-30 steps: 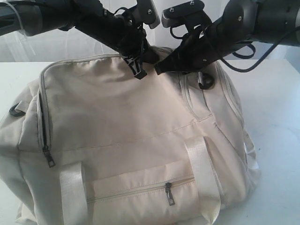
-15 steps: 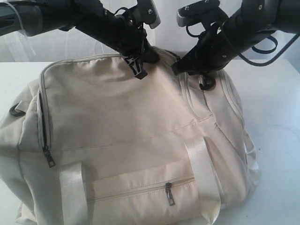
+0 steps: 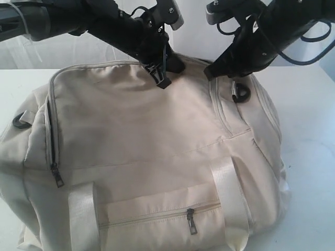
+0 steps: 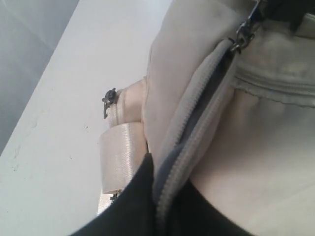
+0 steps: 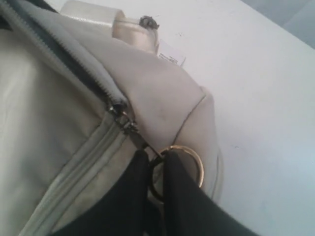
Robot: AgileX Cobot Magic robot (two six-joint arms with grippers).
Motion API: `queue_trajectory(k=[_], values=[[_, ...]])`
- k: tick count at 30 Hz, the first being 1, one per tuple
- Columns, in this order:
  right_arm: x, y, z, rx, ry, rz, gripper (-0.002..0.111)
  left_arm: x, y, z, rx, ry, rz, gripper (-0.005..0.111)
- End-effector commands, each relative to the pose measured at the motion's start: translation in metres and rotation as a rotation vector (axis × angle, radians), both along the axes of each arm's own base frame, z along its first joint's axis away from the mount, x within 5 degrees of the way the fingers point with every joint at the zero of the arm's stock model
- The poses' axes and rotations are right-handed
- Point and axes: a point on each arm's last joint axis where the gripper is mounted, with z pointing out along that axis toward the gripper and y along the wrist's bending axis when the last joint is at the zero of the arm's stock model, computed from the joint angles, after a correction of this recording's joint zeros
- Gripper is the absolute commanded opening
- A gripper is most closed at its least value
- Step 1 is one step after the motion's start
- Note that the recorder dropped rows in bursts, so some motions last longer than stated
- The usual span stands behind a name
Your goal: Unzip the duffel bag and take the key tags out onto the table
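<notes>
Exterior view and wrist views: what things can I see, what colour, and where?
cream fabric duffel bag: one, cream, on the table, zip partly open
flat white table: one, white, under the bag
pale webbing straps: two, off-white, bag's front
small metal zipper pulls: two, dark, front and side pockets
black plastic D-rings: two, black, one at each end of the bag
gold metal ring: one, gold, main zipper
key tags: none in view
left arm's fingers: black, shut on bag's zip edge
right arm's fingers: black, shut on the gold ring
</notes>
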Motion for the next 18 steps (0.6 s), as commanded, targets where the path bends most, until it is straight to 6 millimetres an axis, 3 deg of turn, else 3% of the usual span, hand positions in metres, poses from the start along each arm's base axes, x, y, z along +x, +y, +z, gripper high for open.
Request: queue_trajectory(k=[1,7,9,14,16,18], values=[[0.004,-0.029,0.006,-0.226,0.010,-0.090,0.000,0.019,0.028,0.009,0.002,-0.059,0.112,0.000],[0.020,-0.023,-0.010,-0.308,0.120,-0.111,0.000,0.019,0.029,0.009,0.000,-0.056,0.117,0.000],[0.022,-0.016,-0.007,-0.252,0.163,-0.101,0.000,0.019,0.029,0.009,-0.002,-0.052,0.118,0.000],[0.010,0.005,0.029,0.029,0.174,-0.003,0.000,0.019,0.029,0.009,-0.002,-0.052,0.118,0.000],[0.008,0.017,0.030,0.146,0.199,0.060,0.005,0.019,0.029,0.009,-0.002,-0.052,0.118,0.000],[0.012,0.026,0.025,0.226,0.213,0.071,0.018,0.019,0.029,0.009,-0.004,-0.048,0.121,0.000]])
